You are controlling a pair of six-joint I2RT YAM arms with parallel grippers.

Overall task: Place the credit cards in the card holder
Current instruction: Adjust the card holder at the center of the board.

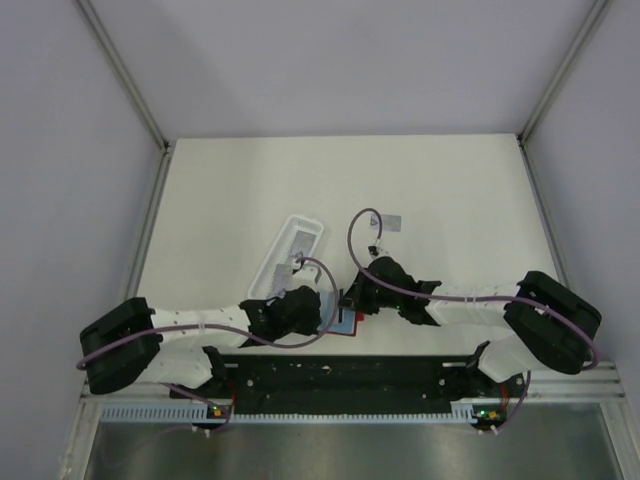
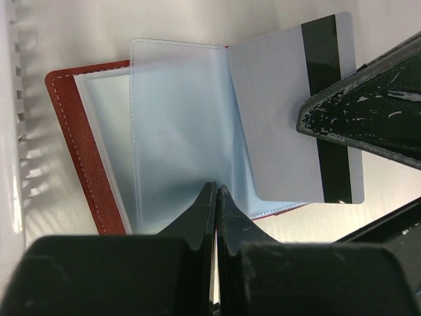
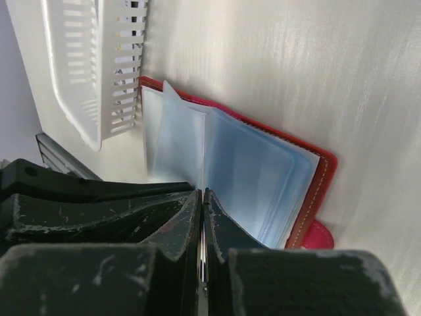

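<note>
Card holder: red card holder point(image 2: 72, 131) lies open on the desk point(image 1: 450, 180) near its front edge, between the two arms and just beside a white slotted tray point(image 3: 62, 85).
Sleeves: pale clear sleeves point(image 2: 177, 131) fan out from the red cover; in the right wrist view one leaf stands up from the rest.
Clasp: a small red tab point(image 3: 319, 236) pokes out past the cover's far corner.
Credit card: a grey credit card point(image 2: 270, 112) with a dark stripe hangs at the open edge of the sleeves, partly overlapping them.
Right claw: right claw point(image 3: 202, 194) is clamped on that credit card, its scuffed black fingers pressed tight together.
Left claw: left claw point(image 2: 216, 189) has its fingers together, tips at the near edge of the sleeves; whether a leaf is pinched between them cannot be told.
Loose card: another grey loose card point(image 1: 398, 221) lies flat on the desk farther back, well apart from the holder.
</note>
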